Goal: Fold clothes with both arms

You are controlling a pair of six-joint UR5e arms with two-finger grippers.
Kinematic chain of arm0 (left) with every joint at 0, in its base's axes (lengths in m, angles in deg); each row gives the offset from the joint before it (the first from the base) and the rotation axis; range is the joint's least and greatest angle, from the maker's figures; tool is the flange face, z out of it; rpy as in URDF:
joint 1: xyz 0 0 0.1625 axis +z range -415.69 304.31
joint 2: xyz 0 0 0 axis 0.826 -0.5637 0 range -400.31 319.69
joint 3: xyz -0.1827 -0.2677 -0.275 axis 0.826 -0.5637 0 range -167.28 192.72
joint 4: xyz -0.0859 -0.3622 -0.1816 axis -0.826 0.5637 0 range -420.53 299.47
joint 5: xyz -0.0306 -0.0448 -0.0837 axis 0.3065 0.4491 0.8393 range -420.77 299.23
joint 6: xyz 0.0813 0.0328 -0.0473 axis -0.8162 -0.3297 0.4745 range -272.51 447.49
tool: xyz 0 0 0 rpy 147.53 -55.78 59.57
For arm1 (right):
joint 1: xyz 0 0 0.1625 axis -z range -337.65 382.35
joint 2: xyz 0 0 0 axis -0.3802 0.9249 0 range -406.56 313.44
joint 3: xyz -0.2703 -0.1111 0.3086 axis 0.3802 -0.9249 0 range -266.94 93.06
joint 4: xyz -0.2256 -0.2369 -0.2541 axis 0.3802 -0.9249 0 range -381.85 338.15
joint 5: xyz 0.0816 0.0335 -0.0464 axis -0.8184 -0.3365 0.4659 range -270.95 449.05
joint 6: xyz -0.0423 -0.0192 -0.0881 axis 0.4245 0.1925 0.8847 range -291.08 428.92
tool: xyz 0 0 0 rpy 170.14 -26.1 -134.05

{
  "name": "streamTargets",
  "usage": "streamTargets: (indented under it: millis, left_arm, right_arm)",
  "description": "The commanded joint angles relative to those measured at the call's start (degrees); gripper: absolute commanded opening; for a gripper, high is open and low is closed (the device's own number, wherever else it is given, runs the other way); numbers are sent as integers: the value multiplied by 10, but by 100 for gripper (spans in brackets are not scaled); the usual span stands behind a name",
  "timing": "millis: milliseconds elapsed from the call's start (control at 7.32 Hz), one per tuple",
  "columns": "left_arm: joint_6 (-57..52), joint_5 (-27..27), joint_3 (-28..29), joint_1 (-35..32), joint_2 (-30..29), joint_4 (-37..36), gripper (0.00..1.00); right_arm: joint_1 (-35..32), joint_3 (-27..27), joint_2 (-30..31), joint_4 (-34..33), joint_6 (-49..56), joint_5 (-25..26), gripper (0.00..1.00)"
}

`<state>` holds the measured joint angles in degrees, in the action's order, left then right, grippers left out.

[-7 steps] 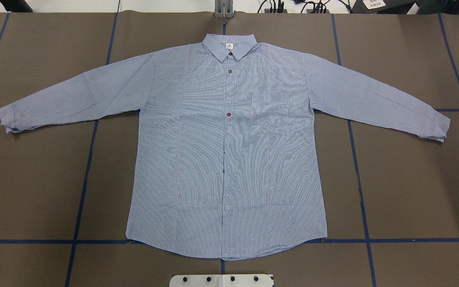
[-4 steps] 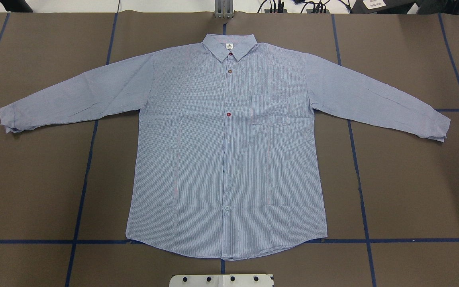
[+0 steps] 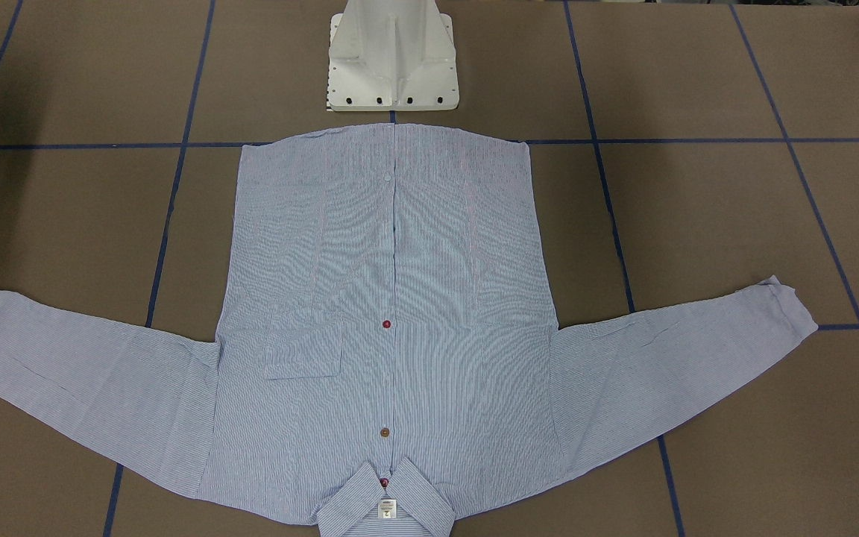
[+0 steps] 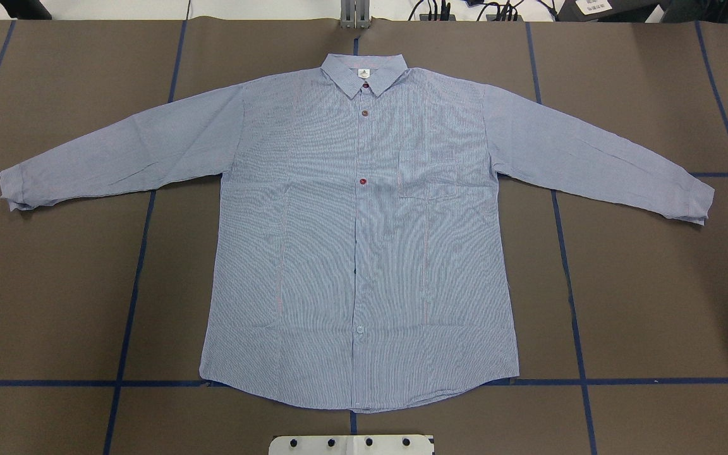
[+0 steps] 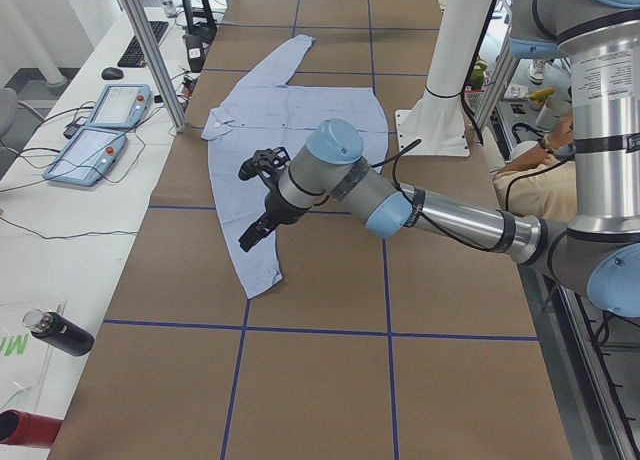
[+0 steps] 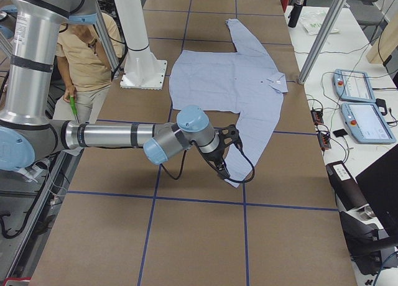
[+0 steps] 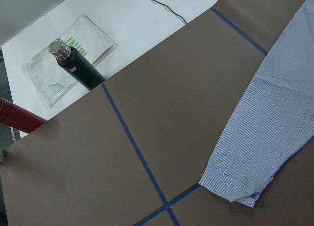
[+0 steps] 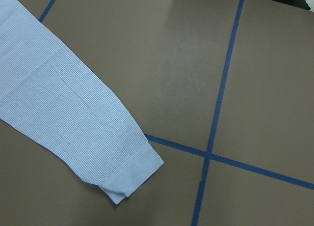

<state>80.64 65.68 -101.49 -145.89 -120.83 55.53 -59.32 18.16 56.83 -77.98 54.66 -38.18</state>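
Observation:
The light blue-and-white striped shirt lies flat and buttoned on the brown table, front up, both sleeves spread out, collar at the far edge; it also shows in the front-facing view. My left gripper hovers above the left sleeve near its cuff. My right gripper hovers above the right sleeve near its cuff. Both grippers show only in the side views, so I cannot tell whether they are open or shut. Neither wrist view shows fingers.
The white pedestal base stands just behind the shirt's hem. Blue tape lines cross the table. A black bottle and a red one stand on the white bench past the left cuff. Control tablets sit beside the table. A person sits behind the robot.

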Motion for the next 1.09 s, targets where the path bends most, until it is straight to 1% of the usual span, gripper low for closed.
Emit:
streamTargets:
  millis: [0, 137, 273, 410, 546, 683, 819, 956]
  left_arm:
    - [0, 0, 0, 0, 0, 0, 100]
    - [0, 0, 1, 0, 0, 0, 100]
    - [0, 0, 1, 0, 0, 0, 100]
    - [0, 0, 1, 0, 0, 0, 100]
    - [0, 0, 1, -1, 0, 0, 100]
    - [0, 0, 1, -1, 1, 0, 100]
    - [0, 0, 1, -1, 1, 0, 100]
    - [0, 0, 1, -1, 1, 0, 100]
  right_arm:
    - [113, -16, -4, 74, -137, 82, 100]
    - [166, -58, -4, 149, -194, 124, 100]
    - [221, -100, -5, 243, -275, 173, 100]
    - [259, -119, -4, 287, -316, 210, 98]
    - [274, -146, -4, 291, -316, 227, 90]
    - [283, -163, -4, 292, -304, 245, 85]
    - [286, -168, -3, 292, -290, 251, 76]
    - [289, -171, -4, 292, -289, 253, 70]
